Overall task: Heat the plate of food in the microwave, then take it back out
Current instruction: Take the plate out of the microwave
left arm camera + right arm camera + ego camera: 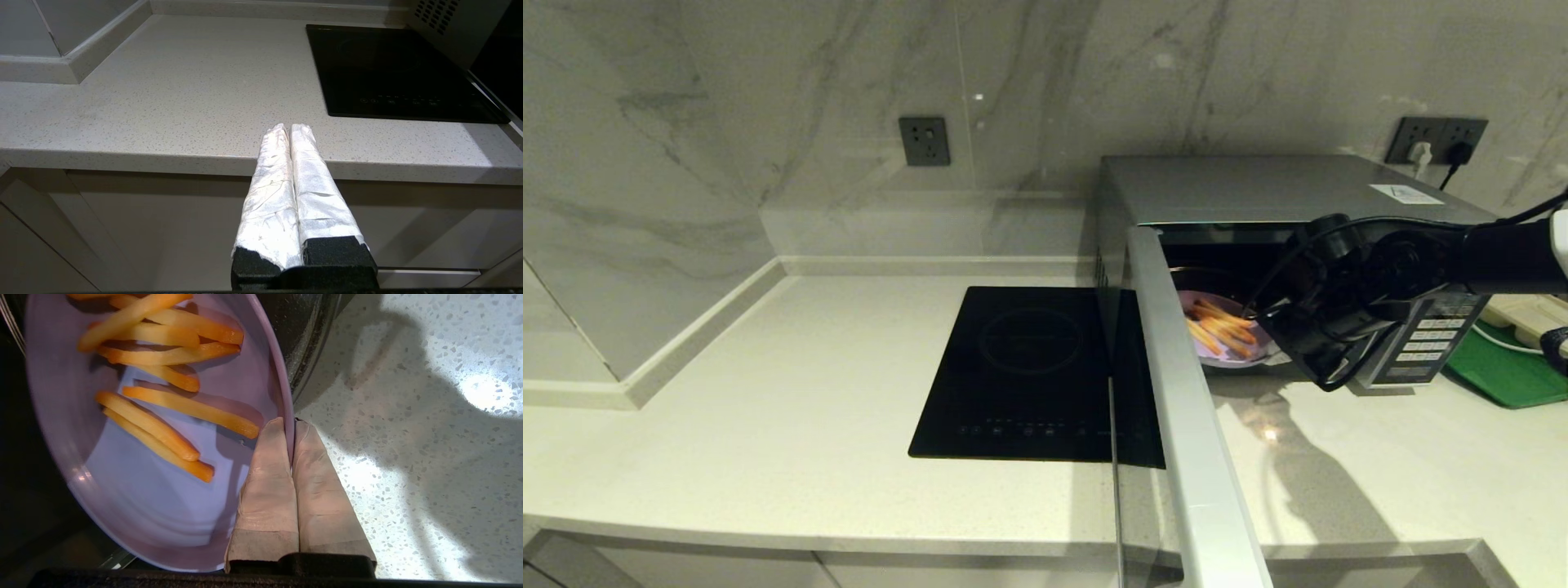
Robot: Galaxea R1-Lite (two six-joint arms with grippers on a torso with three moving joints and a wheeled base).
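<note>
Now right end effector (291,424) pinching plate rim (282,384)

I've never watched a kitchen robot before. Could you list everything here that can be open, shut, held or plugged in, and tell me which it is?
microwave: door swung wide open.
plate of food: at the mouth of the microwave, rim pinched by the right gripper.
right gripper: shut on the plate's rim.
left gripper: shut, empty, parked by the counter edge.
induction cooktop: no lights showing.
wall socket: two plugs in.
</note>
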